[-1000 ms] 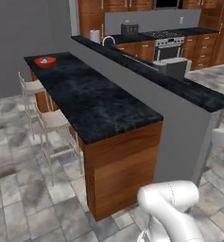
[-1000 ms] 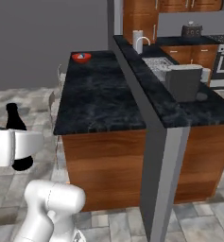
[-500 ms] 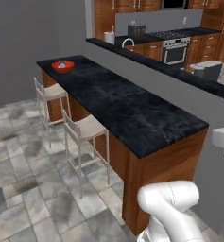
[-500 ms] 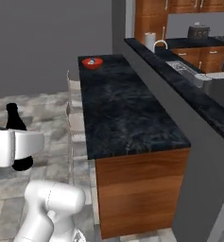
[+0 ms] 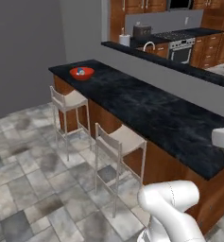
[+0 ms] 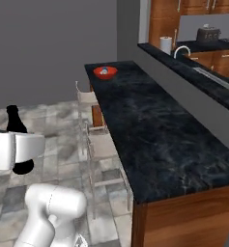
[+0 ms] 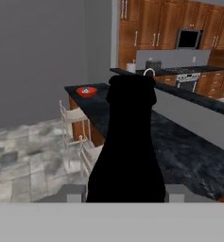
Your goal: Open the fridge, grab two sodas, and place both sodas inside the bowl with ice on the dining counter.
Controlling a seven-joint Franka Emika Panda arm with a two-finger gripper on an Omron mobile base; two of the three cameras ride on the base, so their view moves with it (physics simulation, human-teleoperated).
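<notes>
The black cola bottle (image 7: 127, 146) is held upright between the jaws of the gripper (image 7: 125, 193), which are clamped on its lower body; its long axis runs up through the hand view, neck uppermost. In the right base view the bottle (image 6: 16, 123) is seen off the counter's stool side, above the tiled floor and well apart from the marble top.

The red-orange bowl (image 6: 105, 72) stands near the far end of the dining counter (image 6: 154, 130), close to the edge facing the stools (image 5: 120, 142). A small blue item, probably the can, appears to lie in it with pale ice, though this is too small to confirm.

From the jaws the bowl (image 7: 86, 91) lies ahead and slightly left, so the coming move is judged to be a carry along the counter's length towards that far end.
</notes>
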